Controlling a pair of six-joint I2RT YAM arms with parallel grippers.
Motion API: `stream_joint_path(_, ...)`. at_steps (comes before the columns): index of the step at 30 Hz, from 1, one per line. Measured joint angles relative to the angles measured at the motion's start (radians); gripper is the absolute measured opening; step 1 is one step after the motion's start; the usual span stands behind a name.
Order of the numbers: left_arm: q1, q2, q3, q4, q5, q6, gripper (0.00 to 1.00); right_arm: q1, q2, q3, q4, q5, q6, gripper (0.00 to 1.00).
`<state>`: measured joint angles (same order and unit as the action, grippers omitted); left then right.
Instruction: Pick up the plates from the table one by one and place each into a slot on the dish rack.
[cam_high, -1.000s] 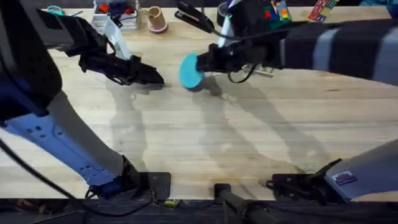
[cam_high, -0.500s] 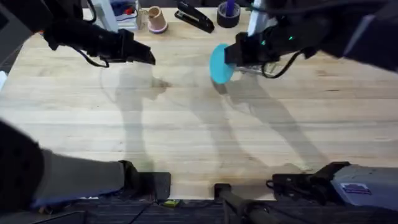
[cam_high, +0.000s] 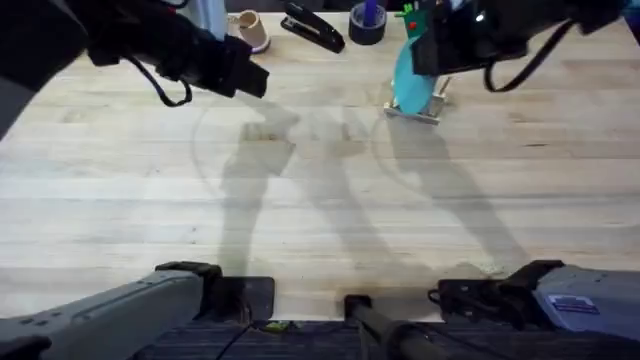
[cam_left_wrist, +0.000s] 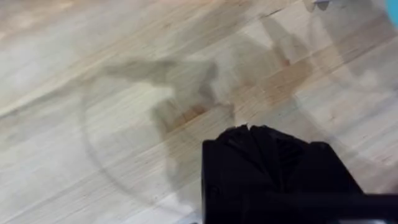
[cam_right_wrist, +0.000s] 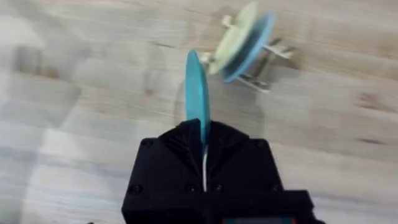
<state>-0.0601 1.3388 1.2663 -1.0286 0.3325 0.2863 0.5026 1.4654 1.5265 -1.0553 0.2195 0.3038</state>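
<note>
Over the far left of the light wood tabletop (cam_high: 300, 220), the left pincer (cam_high: 245, 78) hangs above bare planks with its black fingers (cam_left_wrist: 267, 140) pressed together on nothing; its shadow falls on the grain below. Along the far edge stand a pink cup (cam_high: 250, 30), a black stapler (cam_high: 313, 27) and a dark roll of tape (cam_high: 367, 24). Farther right, the right pincer (cam_high: 425, 62) is clamped on a bright sky blue plate (cam_high: 407, 85), held on edge and off the tabletop, just beside the dish rack (cam_high: 432, 104). In the right wrist view the blue plate (cam_right_wrist: 198, 93) stands upright between the closed fingers, and just beyond it the small wooden rack (cam_right_wrist: 264, 65) already carries two plates leaning in its slots: a cream plate (cam_right_wrist: 231, 38) and, touching it, another blue plate (cam_right_wrist: 256, 45).
</note>
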Motion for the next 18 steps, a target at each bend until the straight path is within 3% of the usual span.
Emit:
stream_joint_path(8, -0.098, -0.007, 0.084, 0.001, -0.079, -0.033, 0.042, 0.0, 0.0, 0.129, -0.157, 0.159, 0.078, 0.029)
stream_joint_path(9, -0.103, -0.007, 0.091, 0.001, -0.084, -0.034, 0.089, 0.0, 0.0, 0.143, -0.163, 0.172, 0.087, 0.028)
stream_joint_path(10, -0.106, -0.007, 0.095, 0.001, -0.087, -0.035, 0.173, 0.0, 0.0, 0.152, -0.166, 0.183, 0.093, 0.029)
stream_joint_path(15, -0.106, -0.007, 0.097, 0.0, -0.097, -0.041, 0.936, 0.0, 0.0, 0.183, -0.182, 0.212, 0.117, 0.029)
stream_joint_path(18, -0.106, -0.007, 0.097, 0.0, -0.098, -0.044, 0.992, 0.0, 0.0, 0.2, -0.205, 0.219, 0.147, 0.028)
